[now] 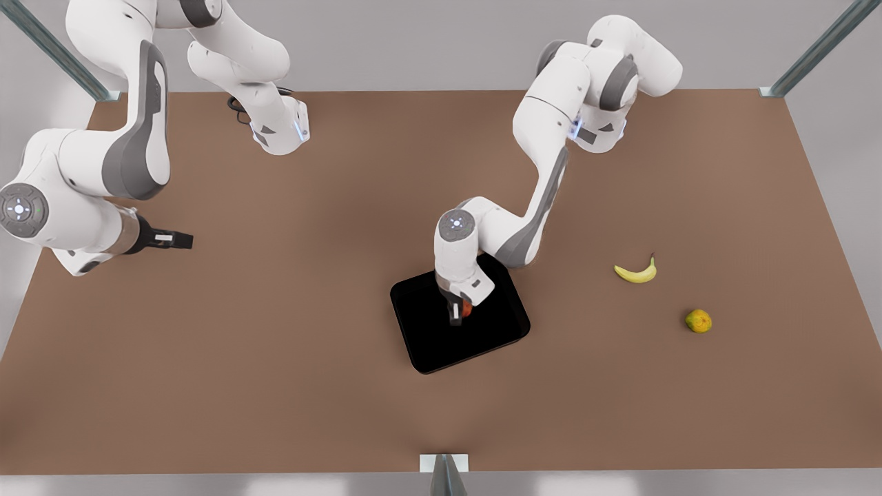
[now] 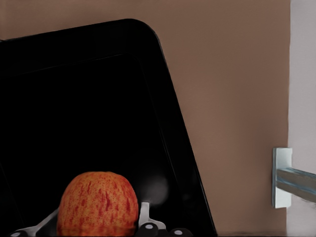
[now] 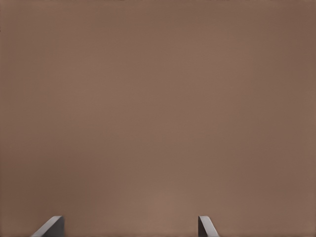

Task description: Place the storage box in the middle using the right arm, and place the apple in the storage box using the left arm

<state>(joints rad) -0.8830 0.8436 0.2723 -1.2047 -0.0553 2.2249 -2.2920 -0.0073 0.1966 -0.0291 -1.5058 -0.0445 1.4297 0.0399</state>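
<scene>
The glossy black storage box point(image 1: 482, 337) lies on the brown table near the middle, slightly toward the front. Over its inside hangs my left gripper point(image 1: 457, 313), on the arm reaching in from the front view's right. It is shut on the red, yellow-flecked apple point(image 1: 468, 310). In the left wrist view the apple point(image 2: 98, 203) sits between the two fingers point(image 2: 144, 215) above the box floor point(image 2: 89, 98). My right gripper point(image 1: 180, 240) waits far off at the front view's left, pointing sideways. Its fingertips point(image 3: 206, 227) stand wide apart over bare table, so it is open.
A yellow banana point(image 1: 637, 271) and a yellow-green fruit point(image 1: 699, 321) lie on the front view's right side of the table. A metal bracket point(image 1: 444, 463) stands at the front edge, close to the box, and the same bracket point(image 2: 282, 177) appears in the left wrist view.
</scene>
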